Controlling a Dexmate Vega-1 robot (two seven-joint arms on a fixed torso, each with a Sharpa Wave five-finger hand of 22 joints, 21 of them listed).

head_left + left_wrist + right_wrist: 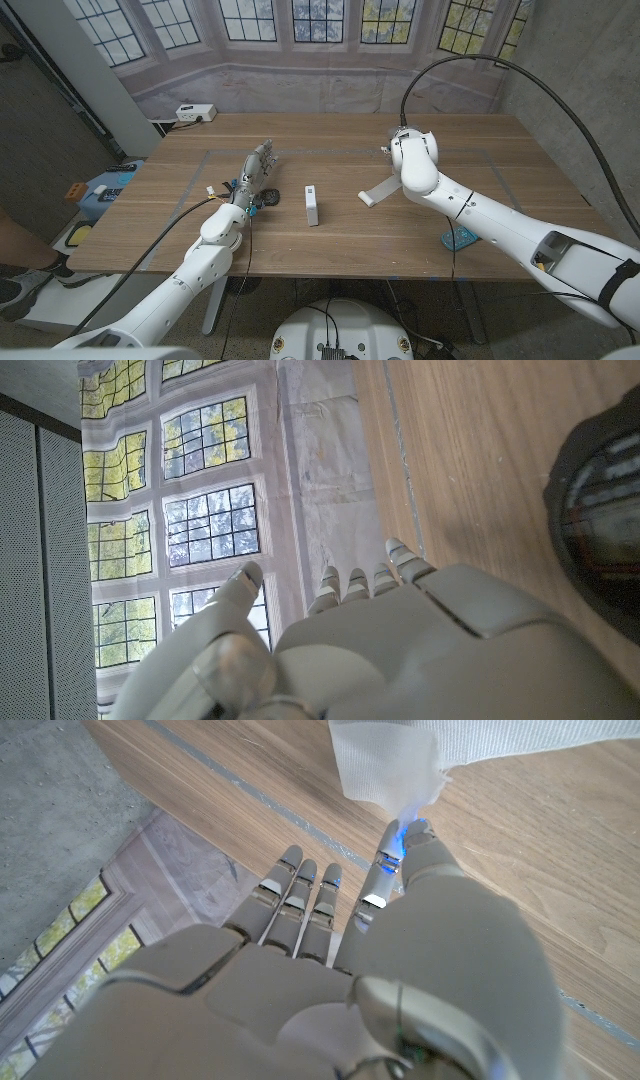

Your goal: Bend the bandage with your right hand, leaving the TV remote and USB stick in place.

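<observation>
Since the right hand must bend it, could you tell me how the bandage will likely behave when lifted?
The bandage is probably floppy: in the head view one end curves up by the right hand. Its thin woven gauze looks light, so it may slide when pushed.

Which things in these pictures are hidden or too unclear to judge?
- Right hand, head view: the wrist covers it, so its grip on the bandage cannot be judged.
- Bandage, right wrist view: the picture's edge cuts it off; contact with the fingertip is unclear.
- Dark object by the left hand, head view: partly covered, too small to identify.
- Round black thing, left wrist view: cut off, blurred.
</observation>
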